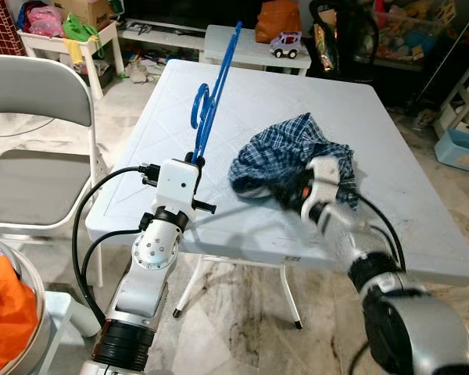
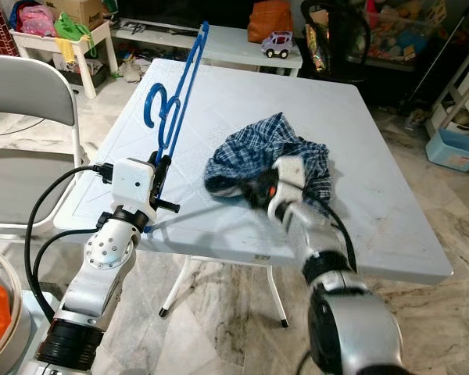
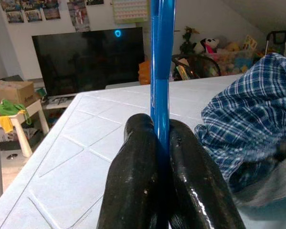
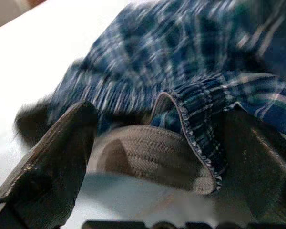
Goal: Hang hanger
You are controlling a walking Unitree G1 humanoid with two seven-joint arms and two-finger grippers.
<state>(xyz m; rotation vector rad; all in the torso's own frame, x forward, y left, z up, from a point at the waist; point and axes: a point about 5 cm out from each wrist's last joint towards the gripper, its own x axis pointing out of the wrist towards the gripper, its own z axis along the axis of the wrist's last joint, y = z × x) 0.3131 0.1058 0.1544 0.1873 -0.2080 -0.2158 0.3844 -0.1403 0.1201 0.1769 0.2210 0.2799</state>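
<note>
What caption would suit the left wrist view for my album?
The left gripper shut on a blue hanger, beside a plaid garment on the white table.

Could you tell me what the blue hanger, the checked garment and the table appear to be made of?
Hanger: likely glossy moulded plastic; thin, uniformly blue, shiny in the left gripper.
Checked garment: soft woven fabric, probably cotton; it crumples, with an elastic waistband before the right gripper.
Table: probably matt white moulded plastic, judging by its embossed lines.
</note>
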